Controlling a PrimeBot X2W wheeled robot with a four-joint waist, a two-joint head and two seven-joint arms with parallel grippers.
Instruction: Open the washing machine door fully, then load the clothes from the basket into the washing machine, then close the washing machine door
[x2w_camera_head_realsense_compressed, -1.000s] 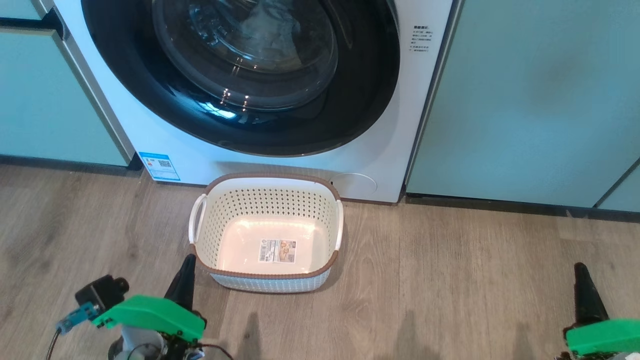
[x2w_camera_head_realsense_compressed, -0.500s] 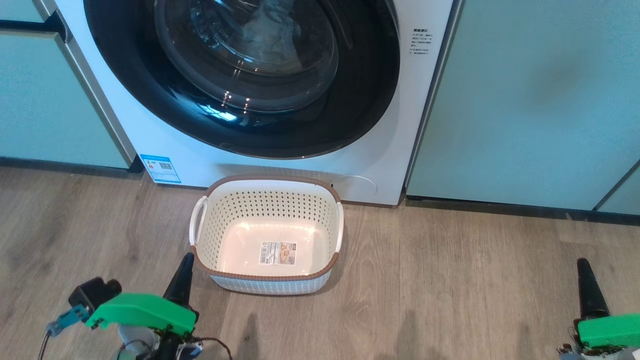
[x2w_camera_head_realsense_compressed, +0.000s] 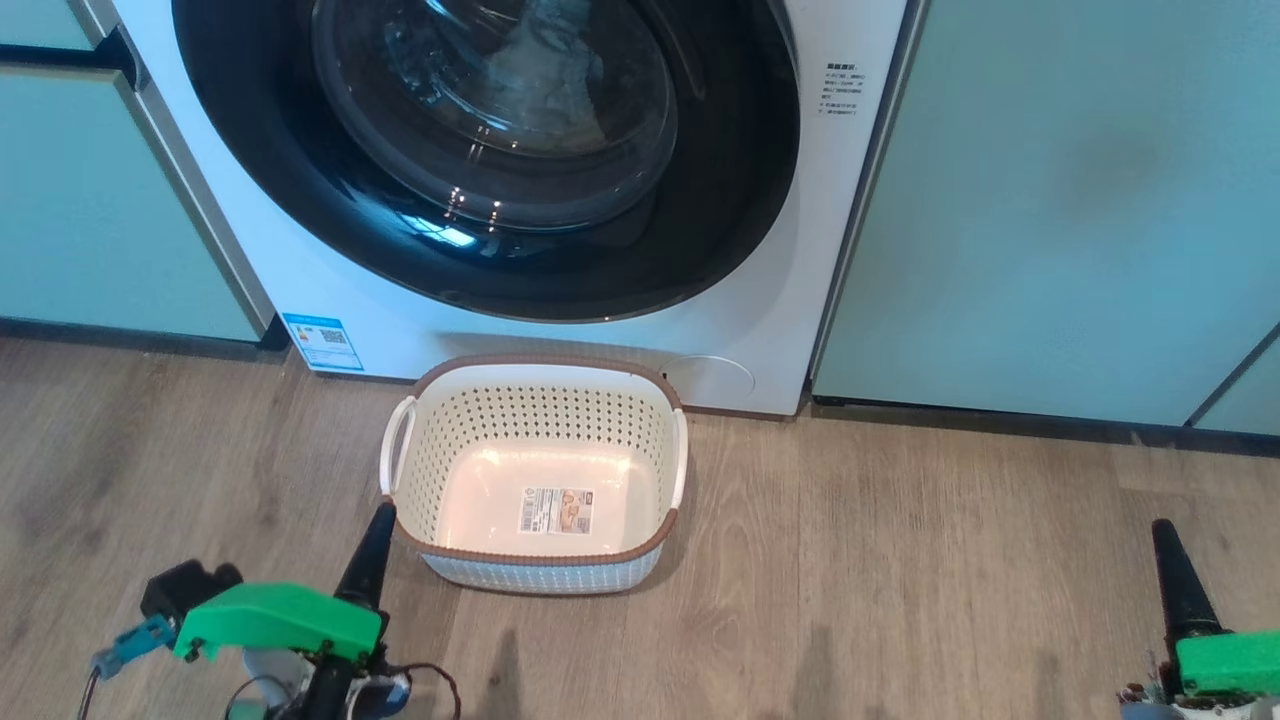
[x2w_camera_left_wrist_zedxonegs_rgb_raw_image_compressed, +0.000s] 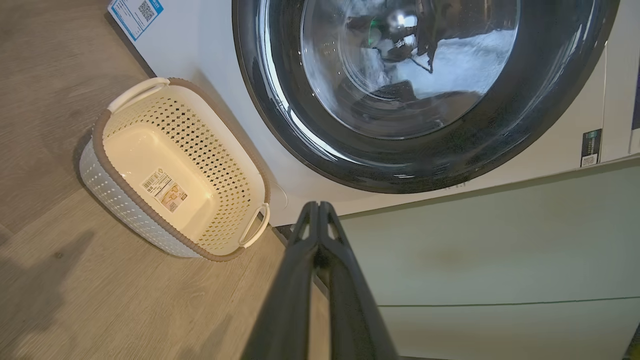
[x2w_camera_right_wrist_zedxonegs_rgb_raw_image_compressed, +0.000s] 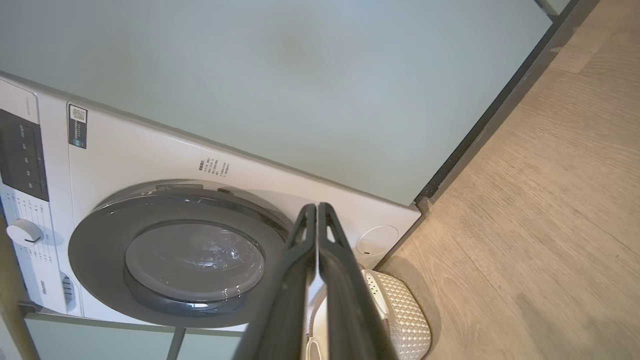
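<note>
Washing machine door (x2w_camera_head_realsense_compressed: 480, 150) sits shut, basket (x2w_camera_head_realsense_compressed: 530, 375) empty on floor (x2w_camera_head_realsense_compressed: 900, 560) below it. Door lies up-ahead of left end effector (x2w_camera_head_realsense_compressed: 380, 520), the nearer one; right end effector (x2w_camera_head_realsense_compressed: 1163, 535) well apart. Both pinched closed, holding nothing.

Bright, sharp; washing machine door (x2w_camera_head_realsense_compressed: 490, 150) glares (wrist edges bowed).

White washer (x2w_camera_head_realsense_compressed: 760, 300), black-rimmed glass door (x2w_camera_head_realsense_compressed: 720, 200) shut flush on its front, cream perforated basket (x2w_camera_head_realsense_compressed: 540, 420) upright just before it, label (x2w_camera_head_realsense_compressed: 556, 510) on its bottom.
</note>
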